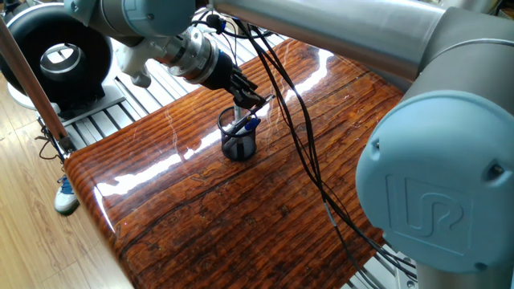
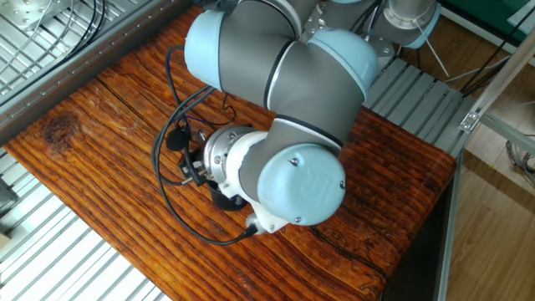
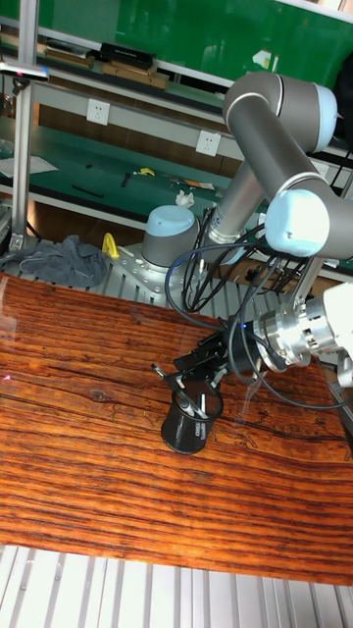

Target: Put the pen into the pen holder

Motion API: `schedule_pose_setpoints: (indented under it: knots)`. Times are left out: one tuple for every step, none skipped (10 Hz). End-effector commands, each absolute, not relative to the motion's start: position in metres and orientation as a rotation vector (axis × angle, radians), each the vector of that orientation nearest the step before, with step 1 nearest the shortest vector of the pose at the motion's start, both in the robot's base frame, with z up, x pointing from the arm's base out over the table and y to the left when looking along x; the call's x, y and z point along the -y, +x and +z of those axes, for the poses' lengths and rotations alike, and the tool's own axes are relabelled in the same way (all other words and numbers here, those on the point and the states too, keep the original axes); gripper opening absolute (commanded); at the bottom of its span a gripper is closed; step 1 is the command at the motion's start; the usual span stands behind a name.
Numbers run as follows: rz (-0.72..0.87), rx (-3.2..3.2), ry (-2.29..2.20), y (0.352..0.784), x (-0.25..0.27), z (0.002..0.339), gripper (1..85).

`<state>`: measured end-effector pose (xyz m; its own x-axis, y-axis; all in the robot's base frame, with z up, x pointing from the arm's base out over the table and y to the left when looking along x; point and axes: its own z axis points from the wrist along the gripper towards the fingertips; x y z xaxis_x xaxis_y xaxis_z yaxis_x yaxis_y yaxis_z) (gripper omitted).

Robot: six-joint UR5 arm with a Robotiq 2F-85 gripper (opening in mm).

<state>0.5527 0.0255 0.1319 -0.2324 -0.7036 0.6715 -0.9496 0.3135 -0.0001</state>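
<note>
Tall fixed view is showing the gripper (image 3: 184, 373) hanging just above the rim of the pen holder (image 3: 189, 422), which is standing upright on the wooden table (image 3: 78, 461) about midway across it. Black fingers (image 3: 201, 357) are pointing left and slightly down over the cup's mouth; whether they are spread or pinching anything cannot be told, too small and dark. Cup is holding a few pens, among them a blue-capped pen (image 3: 203, 402) leaning inside. The slim dark pen cannot be picked out for sure in this view. One fixed view is showing the same cup (image 1: 238, 138) from the opposite side, gripper tip (image 1: 250, 99) sitting right over its far rim, blue cap (image 1: 252, 124) poking up at the right edge of the cup and a thin light-tipped stick (image 1: 238, 128) leaning inside beside it, which may be the pen. Black cables (image 1: 301, 144) are drooping from the wrist across the tabletop. Other fixed view is mostly blocked by the arm's big grey-blue joint (image 2: 292, 180); only a dark sliver of the cup (image 2: 224, 199) is peeking out under the wrist.
</note>
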Motion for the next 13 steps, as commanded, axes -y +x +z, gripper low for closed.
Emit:
schedule_pose_setpoints:
  knots:
    - [0.531,2.033,1.45,0.55,-0.03,0.128,43.7]
    - [0.523,2.053,1.442,0.549,-0.033,0.127,43.3]
    - [0.512,2.082,1.435,0.548,-0.036,0.126,40.7]
    - [0.501,2.104,1.433,0.55,-0.038,0.128,38.3]
    - [0.486,2.108,1.436,0.551,-0.039,0.132,34.7]
    - [0.473,2.107,1.438,0.553,-0.039,0.137,27.3]
    - [0.464,2.11,1.443,0.554,-0.038,0.142,14.7]
    - [0.462,2.121,1.463,0.559,-0.038,0.144,1.7]
    - [0.447,2.142,1.463,0.561,-0.038,0.144,1.3]
    - [0.439,2.161,1.475,0.566,-0.038,0.144,1.3]
    - [0.426,2.179,1.478,0.568,-0.038,0.143,1.3]
    - [0.408,2.188,1.48,0.568,-0.039,0.143,1.3]
    - [0.409,2.17,1.501,0.569,-0.035,0.144,1.3]
